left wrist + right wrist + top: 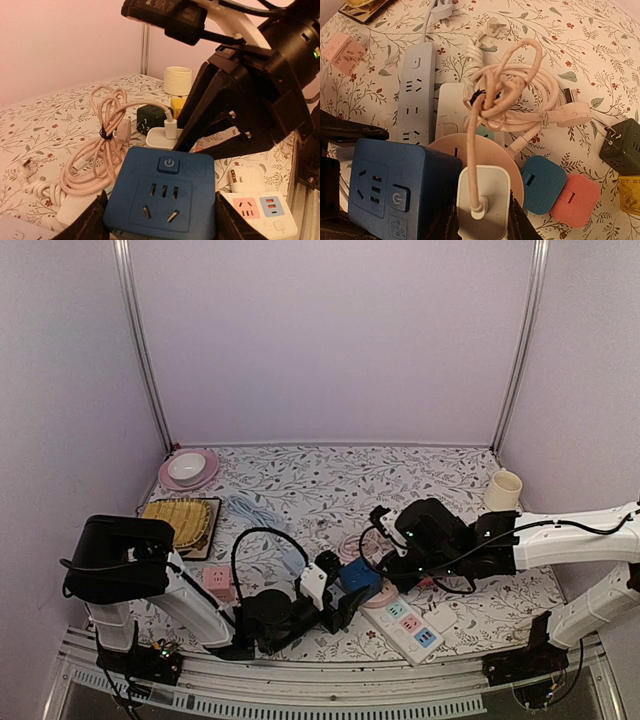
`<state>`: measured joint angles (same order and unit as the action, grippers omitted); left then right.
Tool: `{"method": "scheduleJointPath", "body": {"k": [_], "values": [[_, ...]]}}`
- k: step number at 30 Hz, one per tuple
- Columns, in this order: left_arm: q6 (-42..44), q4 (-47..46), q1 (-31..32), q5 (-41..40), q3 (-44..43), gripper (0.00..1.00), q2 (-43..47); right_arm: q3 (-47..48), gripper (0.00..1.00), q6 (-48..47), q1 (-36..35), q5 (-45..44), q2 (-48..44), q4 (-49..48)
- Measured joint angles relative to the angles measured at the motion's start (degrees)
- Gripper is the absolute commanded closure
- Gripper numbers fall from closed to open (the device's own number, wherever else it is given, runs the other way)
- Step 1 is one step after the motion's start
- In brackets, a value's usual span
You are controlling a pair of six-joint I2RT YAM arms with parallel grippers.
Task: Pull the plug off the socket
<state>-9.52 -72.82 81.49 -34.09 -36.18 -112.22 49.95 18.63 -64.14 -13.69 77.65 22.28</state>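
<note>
Blue socket cube (pixel 162 200) near the front edge of the table (pixel 330 480), clamped across its side faces in the left gripper (pixel 160 219). White plug (pixel 484 200) just beyond it, against the cube's far side and seemingly seated there. Seam between the two hidden, so depth of insertion cannot be told. Right gripper (pixel 484 222) closed on the plug, pinching its flat sides. Pale pink cable (pixel 520 95) rising from the plug top and running off into a tied coil on the table.

Handling, by judgement:
- Both bodies hard moulded plastic: light, stiff, smooth, likely slippery in the grip.
- Prongs probably gripped by spring contacts, so a firm straight pull needed, with a sudden release likely.
- Best hold low and square on the plug body, never on the cable. Soft, liable to kink where it enters the plug.
- Cube too light to stay put alone, hence the counter-grip.
- Pull along the prong line. Twisting risks bent prongs or the cube rolling out of its grip.
- Coil light enough to trail behind. Possible snag on the white power strip (pixel 451 107) nearby.
</note>
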Motion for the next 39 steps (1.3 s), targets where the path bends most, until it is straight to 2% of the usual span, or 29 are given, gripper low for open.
{"method": "scheduleJointPath", "body": {"k": [19,30,39], "values": [[0.0,2.0,0.3,0.0,-0.1,0.83,-0.4,0.2,0.96,-1.2,-4.0,-6.0,3.3,0.1],[0.0,1.4,0.2,0.1,-0.5,0.83,-0.4,-0.6,0.96,0.7,0.8,0.8,-0.2,0.0],[0.0,1.6,0.3,0.2,-0.6,0.83,-0.4,-0.7,0.96,0.6,-0.1,0.3,0.0,0.1]]}}
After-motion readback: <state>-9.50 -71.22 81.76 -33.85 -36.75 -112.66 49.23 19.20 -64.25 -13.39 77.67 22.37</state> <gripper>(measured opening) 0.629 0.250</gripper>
